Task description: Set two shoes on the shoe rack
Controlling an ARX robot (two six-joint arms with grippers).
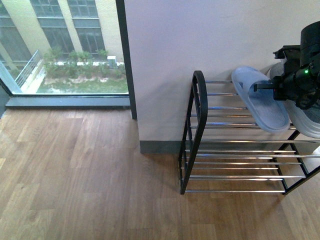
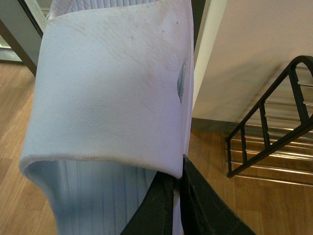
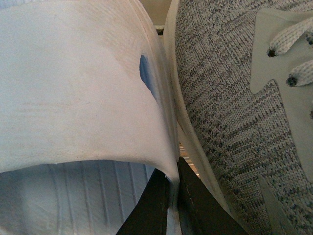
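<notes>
The shoe rack (image 1: 199,116), black-framed with chrome bars, stands on the right against the wall. My right gripper (image 1: 259,88) is shut on the strap edge of a light blue slipper (image 1: 264,104), which is tilted over the rack's top tier. In the right wrist view the fingers (image 3: 190,205) pinch this slipper (image 3: 73,83), close beside a grey knit sneaker (image 3: 230,98) with a white sole. My left gripper (image 2: 178,172) is shut on another light blue slipper (image 2: 107,83), over the floor and apart from the rack (image 2: 266,142). The left arm is outside the front view.
A white wall pillar (image 1: 200,50) rises behind the rack, with a grey skirting at its foot. A tall window (image 1: 65,45) fills the back left. Wooden floor (image 1: 75,175) spreads left of and in front of the rack.
</notes>
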